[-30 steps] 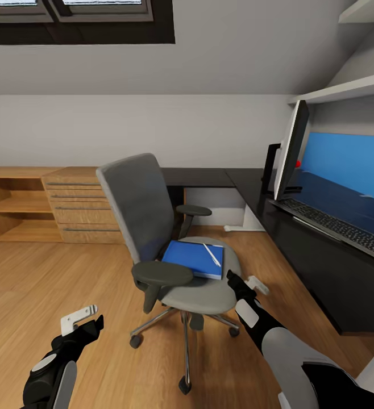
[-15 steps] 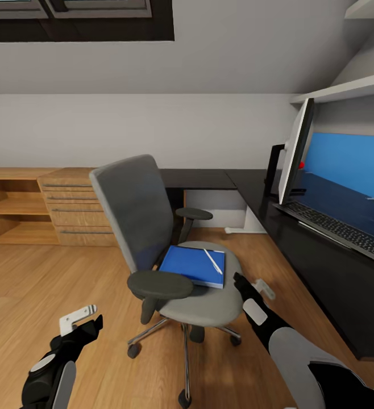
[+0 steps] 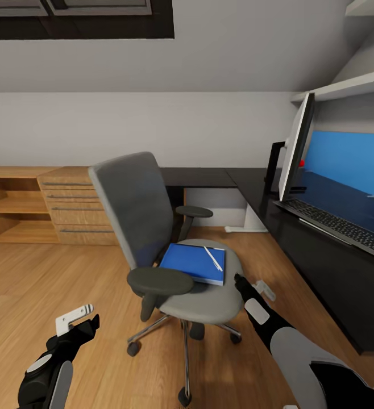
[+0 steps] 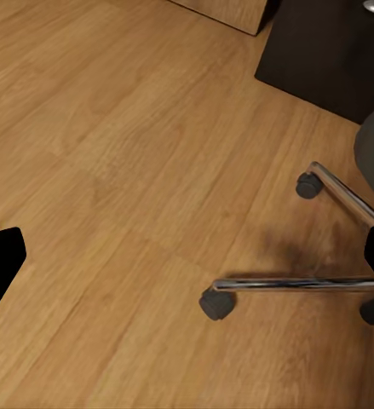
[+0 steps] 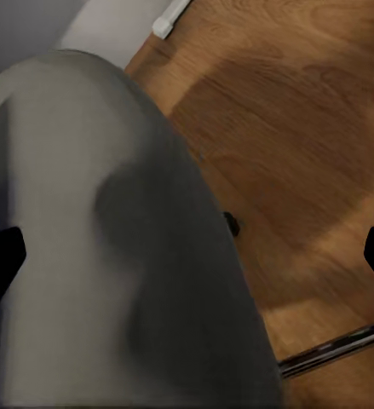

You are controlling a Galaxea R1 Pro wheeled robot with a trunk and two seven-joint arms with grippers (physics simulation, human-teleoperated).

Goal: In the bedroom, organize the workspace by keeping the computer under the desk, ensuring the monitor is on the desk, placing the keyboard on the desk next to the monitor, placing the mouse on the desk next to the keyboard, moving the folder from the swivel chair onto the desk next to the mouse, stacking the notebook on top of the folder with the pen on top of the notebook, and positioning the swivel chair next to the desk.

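Folder [image 3: 194, 263], flat bright blue, lies on the grey swivel chair [image 3: 153, 227] seat; right gripper [image 3: 261, 287] beside it and left gripper [image 3: 76, 321] both spread open.

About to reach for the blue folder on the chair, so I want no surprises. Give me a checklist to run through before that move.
1. Flat bright blue folder lies on the grey swivel chair seat: ok.
2. White pen rests loose on the folder, may slide off: not ok.
3. Right gripper open, empty, beside the seat edge: ok.
4. Left gripper open, empty, over the wood floor: ok.
5. Free spot on the black desk beside the black keyboard: cannot tell.
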